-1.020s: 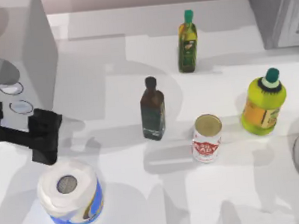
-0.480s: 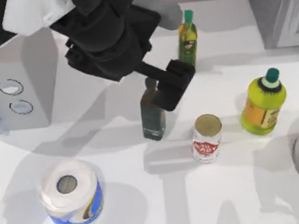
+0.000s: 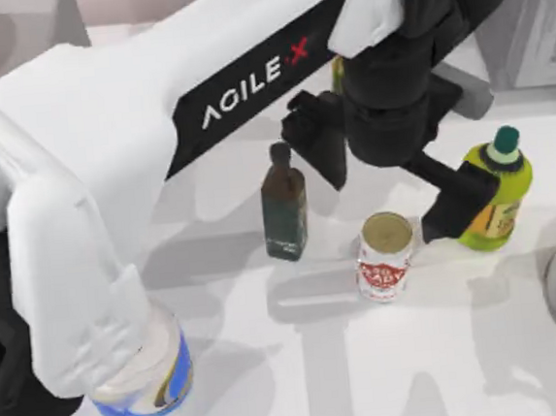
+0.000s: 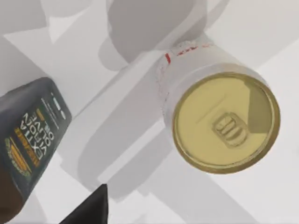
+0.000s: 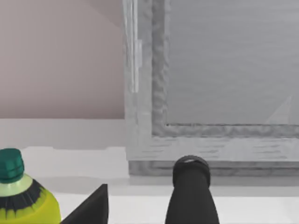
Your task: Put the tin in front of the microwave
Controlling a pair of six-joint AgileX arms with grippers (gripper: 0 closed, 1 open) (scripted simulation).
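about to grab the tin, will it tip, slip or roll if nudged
The tin looks rigid and stands upright, squat, so tipping seems unlikely. Its smooth round wall may slip in the left gripper above it. If knocked over it would probably roll, perhaps toward the dark bottle beside it.

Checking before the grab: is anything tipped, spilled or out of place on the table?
Nothing stands out. The tin stands upright with its lid intact, the dark bottle and the yellow-green bottle are upright, and no spill shows. The left gripper is above the tin.
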